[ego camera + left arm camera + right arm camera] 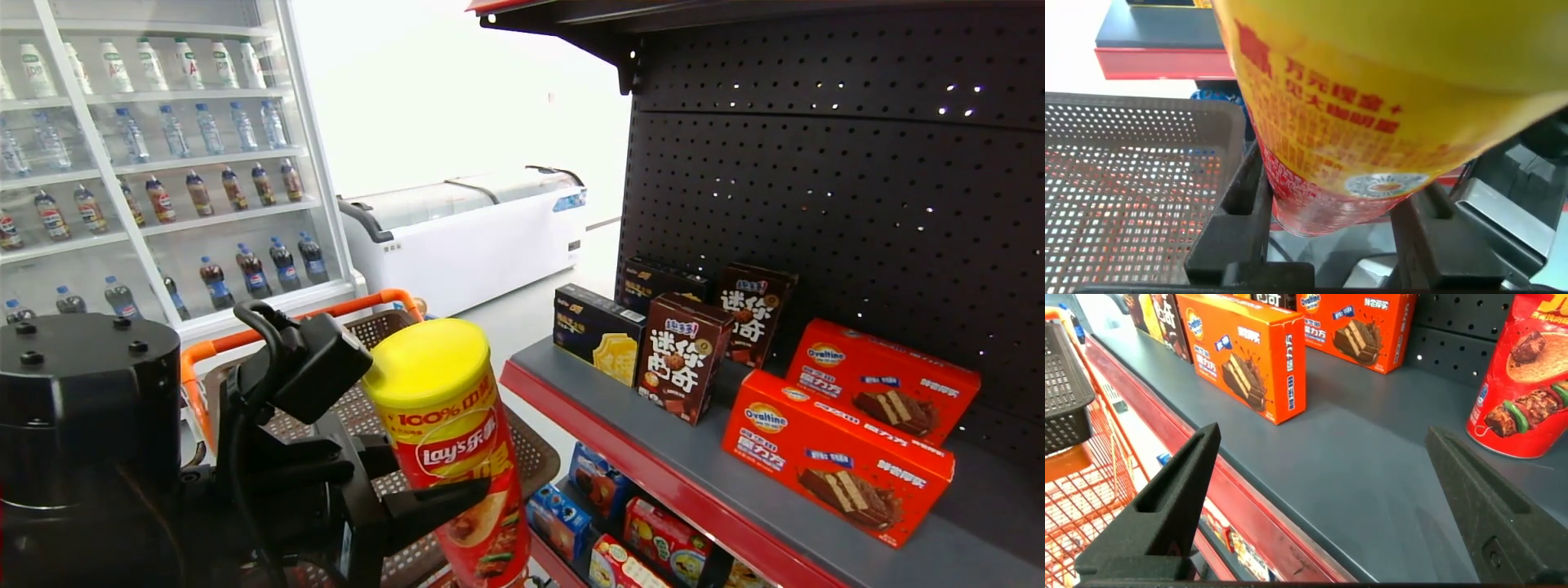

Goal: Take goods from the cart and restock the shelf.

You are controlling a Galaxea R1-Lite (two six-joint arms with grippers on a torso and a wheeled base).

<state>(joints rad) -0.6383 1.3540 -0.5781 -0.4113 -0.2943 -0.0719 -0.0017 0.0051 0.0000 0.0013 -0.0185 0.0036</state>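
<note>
Left tool clamps the yellow-lidded chips can by the cart; right tool stands apart over the shelf's front edge.

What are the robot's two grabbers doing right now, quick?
Left gripper: shut on the can.
Right gripper: open, holding nothing.

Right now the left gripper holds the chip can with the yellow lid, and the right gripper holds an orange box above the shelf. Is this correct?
Not quite: the right gripper is open and holds nothing. The right wrist view shows it above the shelf, with the orange box standing apart from it. The left gripper does hold the chip can.
</note>
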